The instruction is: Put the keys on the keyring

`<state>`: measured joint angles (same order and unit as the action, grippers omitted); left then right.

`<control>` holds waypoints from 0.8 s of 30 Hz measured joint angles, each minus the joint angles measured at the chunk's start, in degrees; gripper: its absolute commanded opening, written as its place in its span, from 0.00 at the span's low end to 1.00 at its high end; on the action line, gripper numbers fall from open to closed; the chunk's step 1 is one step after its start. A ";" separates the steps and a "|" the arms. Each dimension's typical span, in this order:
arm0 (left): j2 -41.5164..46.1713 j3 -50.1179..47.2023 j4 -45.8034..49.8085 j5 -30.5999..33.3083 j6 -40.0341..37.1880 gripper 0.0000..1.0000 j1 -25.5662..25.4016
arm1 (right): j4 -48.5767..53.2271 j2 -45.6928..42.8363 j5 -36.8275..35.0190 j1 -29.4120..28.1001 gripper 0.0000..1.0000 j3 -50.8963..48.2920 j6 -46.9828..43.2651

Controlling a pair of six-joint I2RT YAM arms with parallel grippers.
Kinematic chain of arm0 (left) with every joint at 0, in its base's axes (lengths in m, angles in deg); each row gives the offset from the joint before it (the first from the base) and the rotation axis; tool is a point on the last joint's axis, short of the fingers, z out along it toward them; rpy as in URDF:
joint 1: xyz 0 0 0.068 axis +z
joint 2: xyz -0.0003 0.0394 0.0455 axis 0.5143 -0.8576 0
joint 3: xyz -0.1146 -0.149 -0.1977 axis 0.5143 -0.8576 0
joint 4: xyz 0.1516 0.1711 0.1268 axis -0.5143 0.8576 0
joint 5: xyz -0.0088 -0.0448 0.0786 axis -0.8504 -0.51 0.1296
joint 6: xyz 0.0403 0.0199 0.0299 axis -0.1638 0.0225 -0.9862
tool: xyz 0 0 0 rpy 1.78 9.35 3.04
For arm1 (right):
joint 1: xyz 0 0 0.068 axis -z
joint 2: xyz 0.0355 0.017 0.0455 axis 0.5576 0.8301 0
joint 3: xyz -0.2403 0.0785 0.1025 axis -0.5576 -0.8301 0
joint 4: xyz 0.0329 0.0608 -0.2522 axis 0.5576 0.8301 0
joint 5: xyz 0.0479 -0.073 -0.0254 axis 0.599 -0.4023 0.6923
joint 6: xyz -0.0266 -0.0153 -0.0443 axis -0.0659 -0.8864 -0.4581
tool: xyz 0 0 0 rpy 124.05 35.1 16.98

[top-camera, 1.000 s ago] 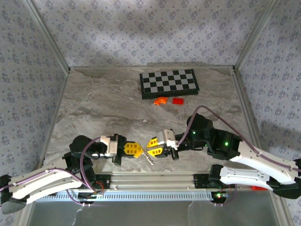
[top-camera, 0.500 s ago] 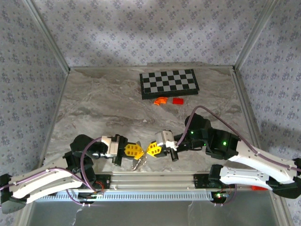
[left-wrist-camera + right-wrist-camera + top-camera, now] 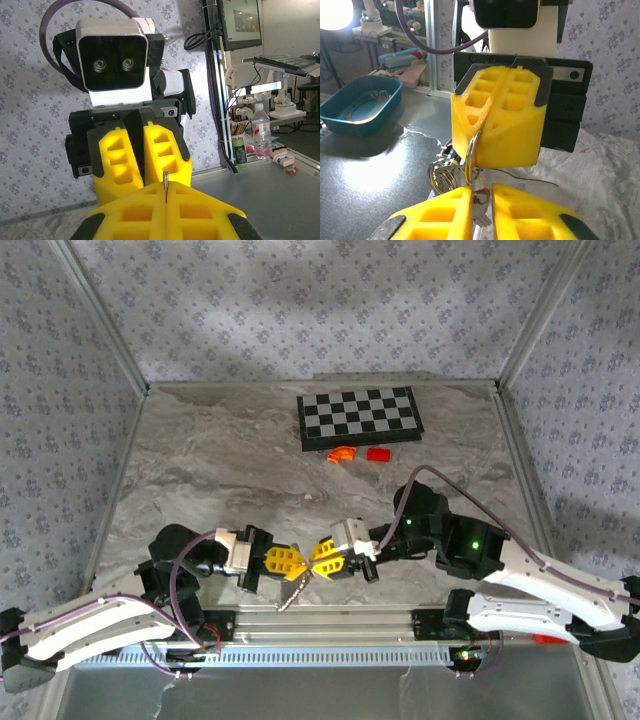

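the jaws of the left gripper point(image 3: 298, 562) are closed on the keyring point(image 3: 471, 145), which hangs at the near edge of the desk point(image 3: 250, 470). the key point(image 3: 480, 199) sits just right of it, between the slightly parted jaws of the right gripper point(image 3: 314, 558); if they grip it, i cannot tell.

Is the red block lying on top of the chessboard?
No, the red block lies on the table beside the orange piece, just off the near edge of the chessboard.
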<state>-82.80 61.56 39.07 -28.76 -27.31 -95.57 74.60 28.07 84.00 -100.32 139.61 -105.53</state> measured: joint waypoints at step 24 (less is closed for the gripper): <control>4.02 -0.76 0.04 5.75 -0.02 0.00 0.00 | -9.51 -0.02 -0.35 0.20 0.33 -7.06 6.80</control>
<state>-78.78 60.79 39.11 -23.01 -27.33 -95.57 65.09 28.04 83.65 -100.12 132.55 -98.74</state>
